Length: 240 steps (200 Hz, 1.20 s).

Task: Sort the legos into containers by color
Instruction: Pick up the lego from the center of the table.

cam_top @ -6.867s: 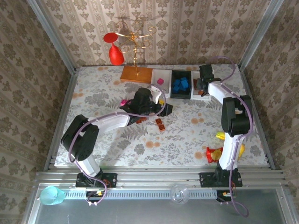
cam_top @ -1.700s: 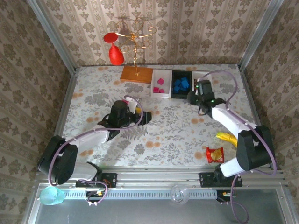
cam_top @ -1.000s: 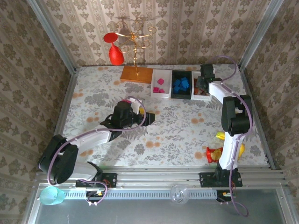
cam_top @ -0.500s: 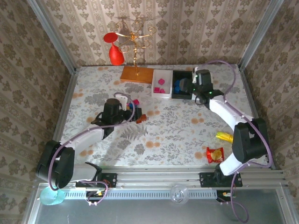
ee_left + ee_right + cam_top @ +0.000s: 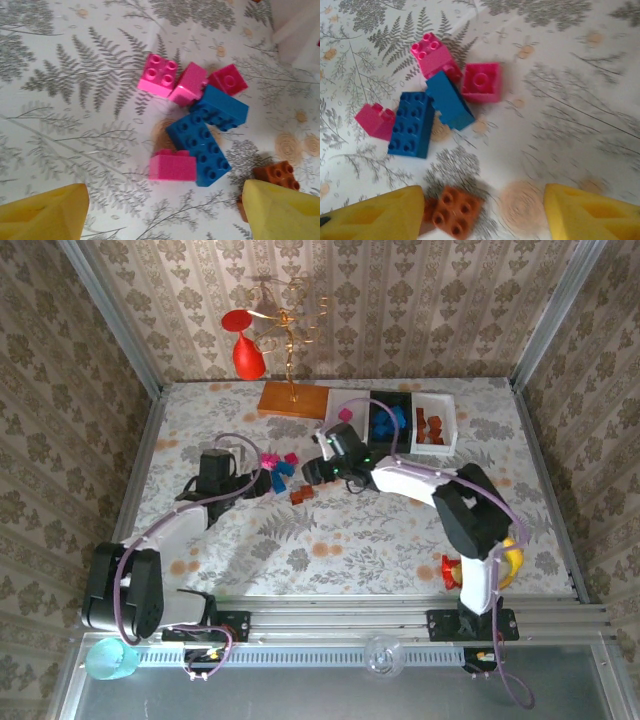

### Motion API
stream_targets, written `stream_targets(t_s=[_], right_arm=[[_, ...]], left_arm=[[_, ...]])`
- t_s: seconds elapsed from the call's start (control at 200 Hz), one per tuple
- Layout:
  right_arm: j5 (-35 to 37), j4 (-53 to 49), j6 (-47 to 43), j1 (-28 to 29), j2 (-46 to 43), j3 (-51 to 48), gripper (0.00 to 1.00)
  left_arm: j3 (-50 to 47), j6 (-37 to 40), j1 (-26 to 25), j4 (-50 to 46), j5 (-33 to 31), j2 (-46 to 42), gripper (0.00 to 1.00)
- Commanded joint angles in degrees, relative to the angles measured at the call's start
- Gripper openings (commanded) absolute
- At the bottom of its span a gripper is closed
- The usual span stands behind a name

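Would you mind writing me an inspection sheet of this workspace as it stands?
Surface: floral tablecloth, flat; no spill seen.
Job's things: loose legos, pink, blue and orange-brown, clustered mid-table; black tray holds blue ones, right white tray orange-brown ones; left white tray partly behind the right arm.
Clutter: snack packet near right; gold stand at the back.
Grippers: left gripper open, empty; right gripper open, orange-brown brick beside one finger.
Cables: lilac cables along both arms; no snag seen.
Surroundings: patterned walls, metal frame; teal cup outside the near rail.
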Motion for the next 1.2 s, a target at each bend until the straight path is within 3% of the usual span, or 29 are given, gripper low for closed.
stream_targets(t_s=[0.0, 0.545, 0.955, 1.195], right_arm=[[-2.5, -2.3, -1.3, 0.4, 4.7, 5.8, 0.59], [-6.0, -7.2, -0.9, 1.6, 18.0, 19.7, 0.5], [-7.7, -8.7, -1.3, 2.0, 21.5, 23.7, 0.44], [-8.3, -8.6, -2.4, 2.4, 18.7, 21.5, 0.36]], left_arm=[[-1.7, 0.3, 0.8, -1.0, 1.0, -3.2, 0.82], [-3.0, 1.5, 1.5, -1.3, 2.4, -6.0, 0.82], [-3.7, 1.7, 1.5, -0.8, 2.8, -6.3, 0.82], [-3.8, 1.5, 1.5, -0.4, 3.2, -6.1, 0.82]])
